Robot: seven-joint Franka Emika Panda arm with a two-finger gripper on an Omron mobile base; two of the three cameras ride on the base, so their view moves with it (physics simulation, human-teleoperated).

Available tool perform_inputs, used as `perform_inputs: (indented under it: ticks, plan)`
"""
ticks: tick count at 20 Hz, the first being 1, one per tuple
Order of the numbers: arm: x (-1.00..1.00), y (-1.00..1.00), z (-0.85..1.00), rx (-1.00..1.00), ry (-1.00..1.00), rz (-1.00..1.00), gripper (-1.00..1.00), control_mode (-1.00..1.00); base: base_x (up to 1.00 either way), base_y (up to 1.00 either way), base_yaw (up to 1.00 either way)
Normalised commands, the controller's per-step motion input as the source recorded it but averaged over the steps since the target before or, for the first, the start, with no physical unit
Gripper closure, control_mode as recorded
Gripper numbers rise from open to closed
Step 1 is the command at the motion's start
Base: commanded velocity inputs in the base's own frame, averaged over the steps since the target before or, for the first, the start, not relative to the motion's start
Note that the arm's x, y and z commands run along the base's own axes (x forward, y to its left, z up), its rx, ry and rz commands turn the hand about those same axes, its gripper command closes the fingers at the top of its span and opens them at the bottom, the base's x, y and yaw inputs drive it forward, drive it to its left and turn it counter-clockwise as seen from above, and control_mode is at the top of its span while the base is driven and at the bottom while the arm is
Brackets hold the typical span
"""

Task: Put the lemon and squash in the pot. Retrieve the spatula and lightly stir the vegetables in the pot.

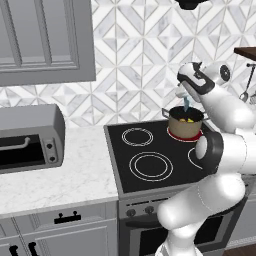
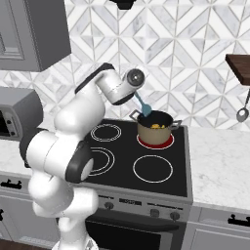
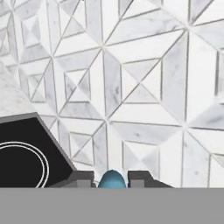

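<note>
Gripper (image 3: 111, 180) jaws are closed on the light-blue spatula (image 2: 143, 105), whose rounded end shows between the two dark finger tips in the hand view. Below the gripper sits the black stove top (image 1: 150, 165), with the olive-brown pot (image 2: 155, 128) on the red-glowing back burner directly under the hand. From the hand, the spatula slants down, its head dipping inside the pot's rim. Inside the pot lie the vegetables: the yellow lemon (image 1: 189, 119) and, touching it, the brownish-orange squash (image 2: 155, 126), just below the spatula's head.
</note>
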Motion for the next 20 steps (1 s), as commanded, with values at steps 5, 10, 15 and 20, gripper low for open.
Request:
perform_inputs:
  ticks: [5, 10, 15, 20]
  plan:
    - [0.3, -0.45, -0.41, 0.09, 0.04, -0.03, 1.0, -1.0, 0.0, 0.0, 0.0]
    - [0.24, -0.29, -0.33, 0.1, 0.01, 0.0, 1.0, -1.0, 0.0, 0.0, 0.0]
    - [0.25, -0.36, -0.39, 0.04, 0.0, 0.0, 1.0, -1.0, 0.0, 0.0, 0.0]
    - [0.19, -0.25, -0.38, 0.02, 0.0, 0.0, 1.0, -1.0, 0.0, 0.0, 0.0]
